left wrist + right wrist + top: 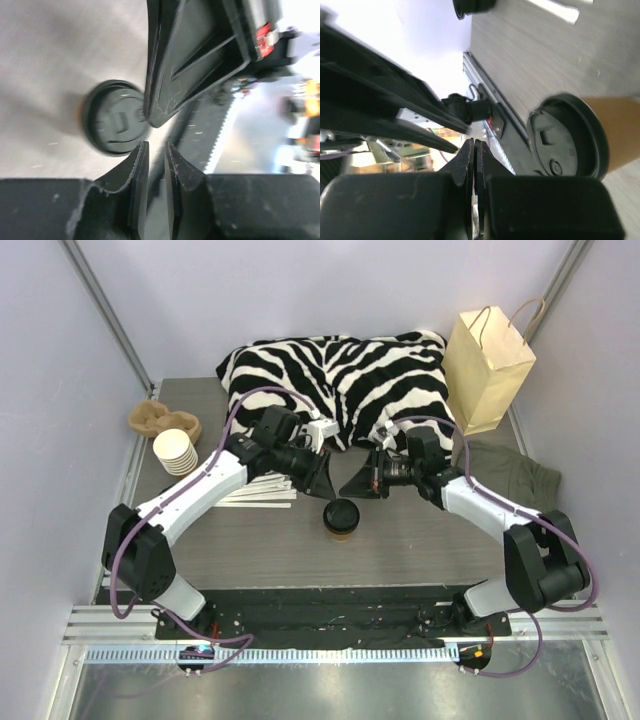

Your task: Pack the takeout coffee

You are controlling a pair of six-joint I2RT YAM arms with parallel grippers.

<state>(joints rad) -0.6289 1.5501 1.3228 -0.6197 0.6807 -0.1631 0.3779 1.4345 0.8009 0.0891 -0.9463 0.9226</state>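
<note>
Now the lidded coffee cup (341, 519) stands upright on the surface (420, 540), just below both hands and free of them. The left hand (156, 150) is slightly parted and empty; the right hand (473, 145) is pressed together. Next, probably, one hand must spread, grip the cup and carry it to the paper bag (487, 365).

I can read no text, brand or number on any of my feeds; the raised marks on the lid of the takeout coffee (566, 142) are too blurred to make out
</note>
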